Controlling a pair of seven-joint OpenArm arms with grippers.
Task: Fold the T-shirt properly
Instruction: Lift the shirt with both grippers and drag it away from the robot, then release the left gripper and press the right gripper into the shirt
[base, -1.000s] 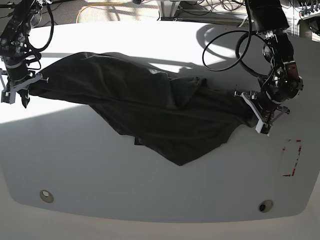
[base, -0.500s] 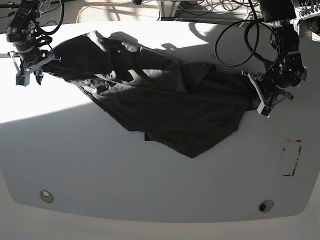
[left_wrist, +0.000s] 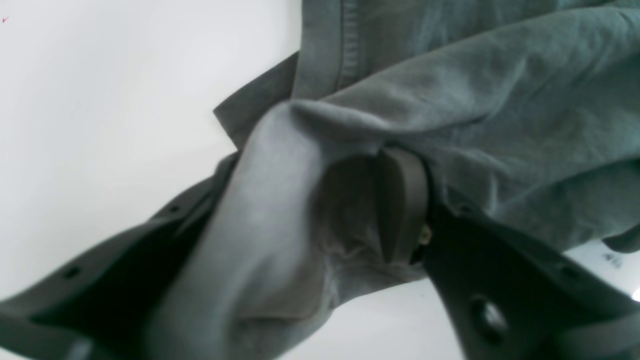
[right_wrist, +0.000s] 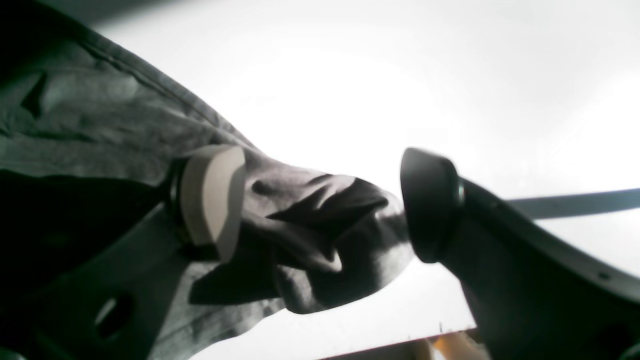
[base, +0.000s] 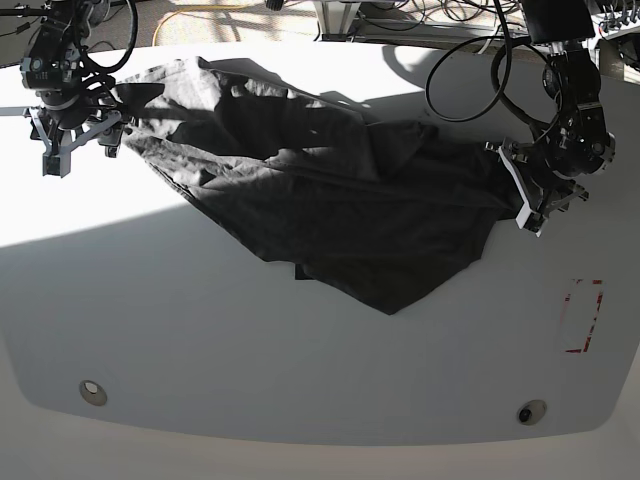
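Observation:
The dark charcoal T-shirt (base: 340, 200) lies wrinkled across the far half of the white table (base: 250, 340), with one corner pointing toward the front. My left gripper (base: 515, 192) is at the shirt's right end. In the left wrist view this gripper (left_wrist: 320, 200) is partly open around a bunched fold of the T-shirt (left_wrist: 475, 100). My right gripper (base: 80, 150) is at the shirt's far left end. In the right wrist view its (right_wrist: 320, 200) jaws stand wide apart, and a loose lump of the T-shirt (right_wrist: 320, 240) sits between the pads.
A red tape mark (base: 585, 315) is on the table at the right. Two round holes (base: 92, 392) (base: 530, 412) sit near the front edge. Black cables (base: 470, 80) loop behind the left arm. Clutter and wires lie beyond the table's far edge.
Both arms have carried the shirt's ends toward the far side, dragging the cloth back and spreading it. The right gripper's jaws have opened around the cloth.

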